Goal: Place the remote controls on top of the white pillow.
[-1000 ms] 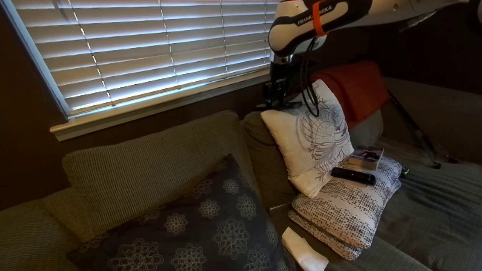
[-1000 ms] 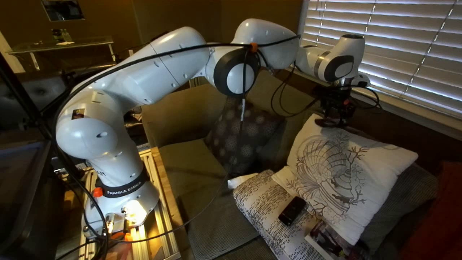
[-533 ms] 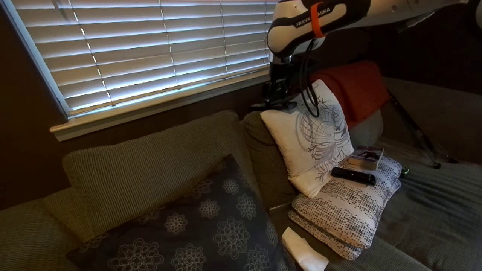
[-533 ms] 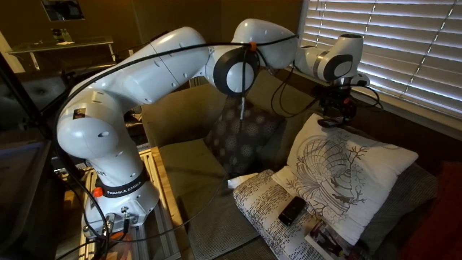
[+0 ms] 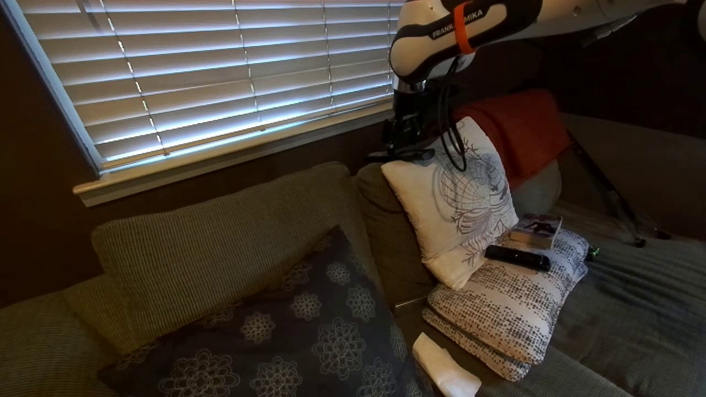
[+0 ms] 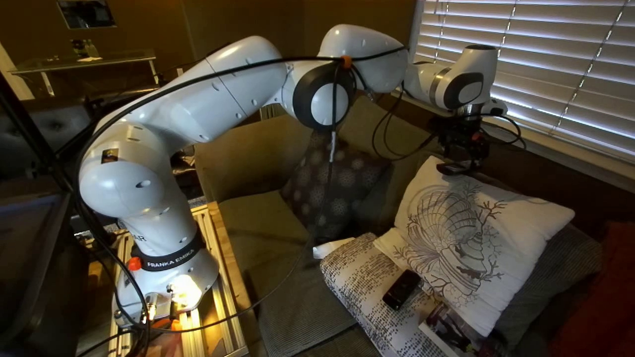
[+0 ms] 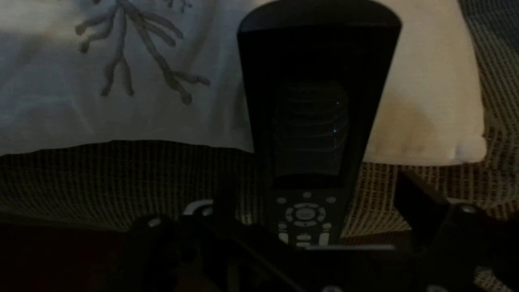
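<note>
On the sofa [image 5: 237,248] we count one white pillow [image 6: 526,223], one remote [image 6: 401,291] by its lower edge, a second remote [image 7: 314,129] over its top edge — our gripper [image 7: 318,196] spread wide around that, holding nothing!

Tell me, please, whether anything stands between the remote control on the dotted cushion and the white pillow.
Nothing visible does: in both exterior views the remote control lies close by the lower edge of the white pillow, and the book lies to one side. Whether remote and pillow touch is unclear.
</note>
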Robot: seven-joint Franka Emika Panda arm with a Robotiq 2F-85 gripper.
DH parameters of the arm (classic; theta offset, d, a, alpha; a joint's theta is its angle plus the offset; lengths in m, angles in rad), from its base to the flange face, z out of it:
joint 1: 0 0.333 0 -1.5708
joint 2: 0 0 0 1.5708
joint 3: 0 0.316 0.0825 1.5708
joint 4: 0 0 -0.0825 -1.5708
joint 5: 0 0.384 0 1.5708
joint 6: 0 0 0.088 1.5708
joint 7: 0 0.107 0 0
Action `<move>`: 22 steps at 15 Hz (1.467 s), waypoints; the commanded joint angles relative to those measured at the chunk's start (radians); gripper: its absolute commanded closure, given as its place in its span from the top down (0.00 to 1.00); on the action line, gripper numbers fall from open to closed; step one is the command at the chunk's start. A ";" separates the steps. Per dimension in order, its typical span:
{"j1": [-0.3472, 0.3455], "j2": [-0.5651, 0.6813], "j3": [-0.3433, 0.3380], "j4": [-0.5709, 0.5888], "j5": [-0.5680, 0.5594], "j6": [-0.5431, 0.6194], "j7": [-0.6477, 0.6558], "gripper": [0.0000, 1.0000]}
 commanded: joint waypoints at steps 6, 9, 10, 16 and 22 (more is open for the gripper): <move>-0.026 -0.146 0.022 -0.184 0.023 0.036 -0.040 1.00; -0.051 -0.227 0.039 -0.320 0.032 0.059 -0.098 1.00; -0.061 -0.248 0.045 -0.360 0.034 0.066 -0.120 1.00; -0.184 -0.370 0.179 -0.601 0.101 0.254 -0.348 1.00; -0.280 -0.495 0.248 -0.858 0.186 0.381 -0.493 1.00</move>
